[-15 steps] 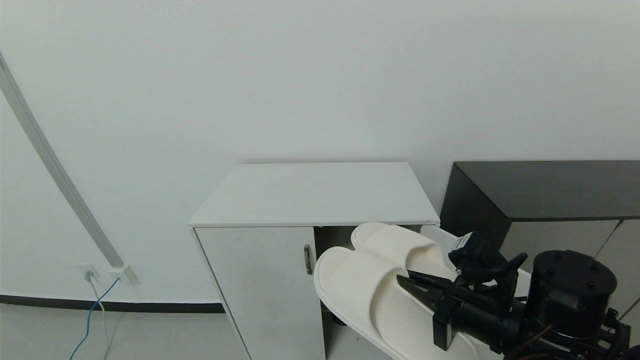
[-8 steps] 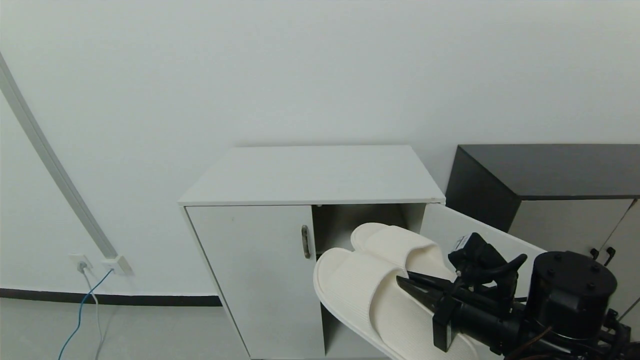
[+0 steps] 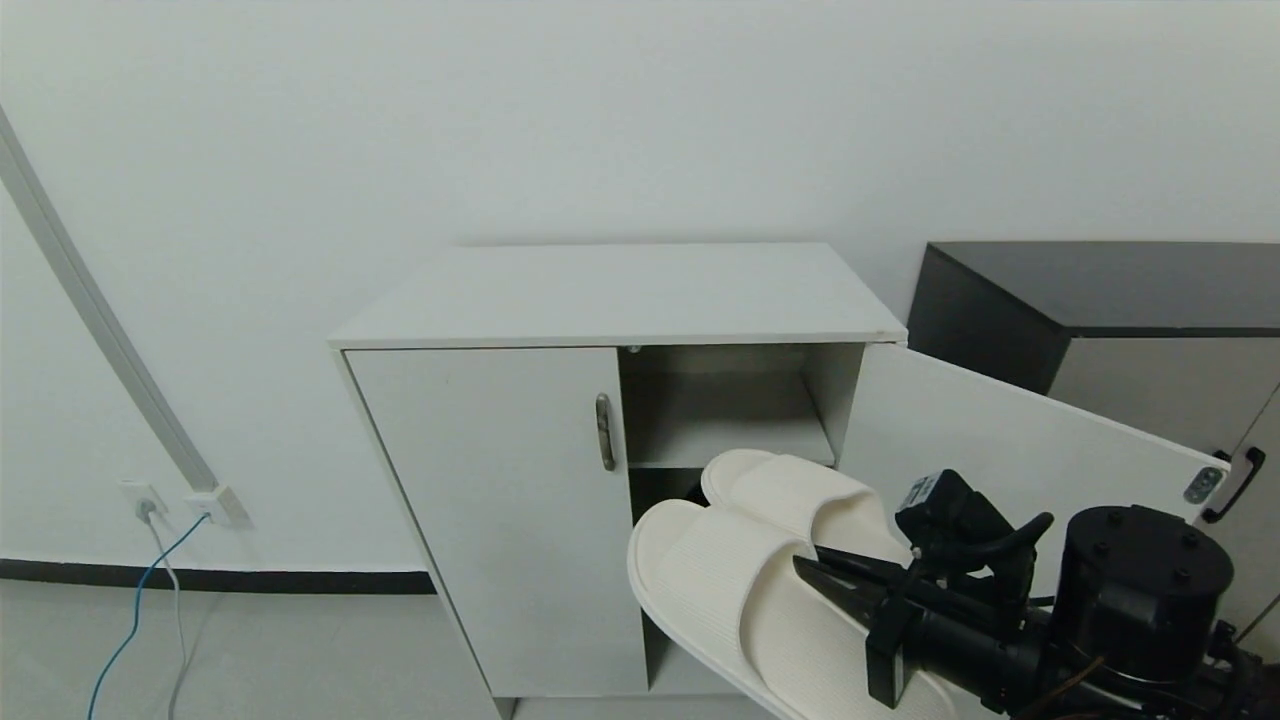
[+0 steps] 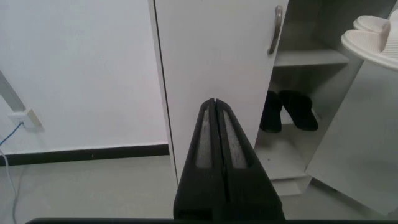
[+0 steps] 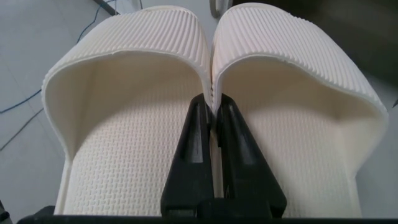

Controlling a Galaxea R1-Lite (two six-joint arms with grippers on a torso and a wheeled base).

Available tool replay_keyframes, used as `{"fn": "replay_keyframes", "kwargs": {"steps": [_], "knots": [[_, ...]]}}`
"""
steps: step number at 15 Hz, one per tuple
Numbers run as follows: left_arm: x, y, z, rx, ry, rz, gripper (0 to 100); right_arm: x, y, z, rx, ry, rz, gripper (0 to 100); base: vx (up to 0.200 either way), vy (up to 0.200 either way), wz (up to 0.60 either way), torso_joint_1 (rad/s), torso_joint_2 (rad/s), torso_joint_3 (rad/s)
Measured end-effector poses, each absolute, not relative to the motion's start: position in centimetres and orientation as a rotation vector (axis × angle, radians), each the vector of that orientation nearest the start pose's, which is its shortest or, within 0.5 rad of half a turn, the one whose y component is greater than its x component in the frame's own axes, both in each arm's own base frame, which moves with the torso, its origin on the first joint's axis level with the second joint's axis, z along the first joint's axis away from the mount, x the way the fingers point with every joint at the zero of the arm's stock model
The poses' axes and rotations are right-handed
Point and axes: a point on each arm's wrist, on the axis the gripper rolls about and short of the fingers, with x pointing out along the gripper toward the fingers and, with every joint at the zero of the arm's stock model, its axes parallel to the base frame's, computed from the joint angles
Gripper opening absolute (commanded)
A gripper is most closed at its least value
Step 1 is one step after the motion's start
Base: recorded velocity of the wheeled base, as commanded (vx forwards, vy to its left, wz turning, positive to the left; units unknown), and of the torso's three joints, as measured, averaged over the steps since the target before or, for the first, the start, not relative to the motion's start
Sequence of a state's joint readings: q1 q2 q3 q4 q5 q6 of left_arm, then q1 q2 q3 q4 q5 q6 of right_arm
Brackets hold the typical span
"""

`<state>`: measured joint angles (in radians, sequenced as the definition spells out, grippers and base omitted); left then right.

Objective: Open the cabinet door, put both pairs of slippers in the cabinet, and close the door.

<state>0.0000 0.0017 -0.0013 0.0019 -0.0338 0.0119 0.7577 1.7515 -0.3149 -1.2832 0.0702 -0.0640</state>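
Note:
A white cabinet [image 3: 620,290] stands against the wall, its right door [image 3: 1000,430] swung open and its left door [image 3: 500,500] shut. My right gripper [image 3: 815,575] is shut on a pair of white slippers [image 3: 740,560], pinching their inner edges [image 5: 211,93] together in front of the open side, at about the level of the lower compartment. A pair of black slippers [image 4: 289,111] sits on the cabinet's middle level. My left gripper [image 4: 214,106] is shut with nothing in it, low down in front of the shut left door.
A black cabinet [image 3: 1100,290] stands right of the white one, just behind the open door. The upper shelf [image 3: 720,420] inside is bare. A wall socket with cables [image 3: 150,510] sits low on the left wall.
The head view has sunk, so the cabinet appears higher and its inside shows more. The right gripper with the white slippers keeps its place in the picture.

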Motion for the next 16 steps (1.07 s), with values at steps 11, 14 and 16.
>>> {"fn": "replay_keyframes", "kwargs": {"steps": [11, 14, 16], "knots": [[-2.28, -0.08, 7.58, 0.012, 0.001, -0.034, 0, 18.17, 17.45, 11.49, -0.117, 0.128, 0.832, 0, 0.000, 0.000, 0.00, -0.116, 0.46, 0.347], [-2.28, -0.08, 7.56, 0.012, 0.003, -0.033, 0, 18.12, 17.44, 11.43, -0.119, 0.131, 0.834, 0, 0.000, 0.000, 0.00, -0.030, 0.36, 0.323], [-2.28, -0.08, 7.59, 0.012, 0.001, -0.034, 0, 18.11, 17.46, 11.45, -0.122, 0.127, 0.834, 0, 0.000, 0.000, 0.00, 0.000, 0.00, 0.000]]}}
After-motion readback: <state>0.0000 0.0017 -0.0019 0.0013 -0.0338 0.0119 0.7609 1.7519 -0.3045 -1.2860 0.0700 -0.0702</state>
